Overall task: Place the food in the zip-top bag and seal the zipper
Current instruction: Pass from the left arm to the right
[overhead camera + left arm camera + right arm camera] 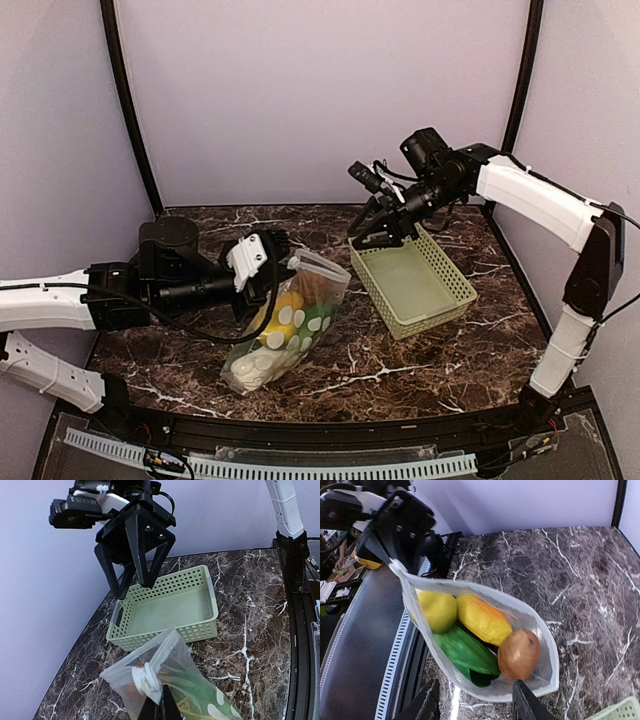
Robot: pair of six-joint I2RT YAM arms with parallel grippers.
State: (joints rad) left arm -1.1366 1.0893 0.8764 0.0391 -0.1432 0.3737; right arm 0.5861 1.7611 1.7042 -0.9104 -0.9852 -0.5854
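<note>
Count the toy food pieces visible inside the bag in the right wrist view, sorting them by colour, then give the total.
yellow piece: 1
orange piece: 1
green leafy piece: 1
brown piece: 1
Total visible in this view: 4

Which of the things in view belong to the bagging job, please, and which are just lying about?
Belongs to the job: zip-top bag, mouth open; its zipper, unsealed; inside it: yellow piece, orange piece, brown piece, green cabbage; left claw, gripping the bag's mouth edge.
Lying about: light green basket, by the open right claw.
</note>
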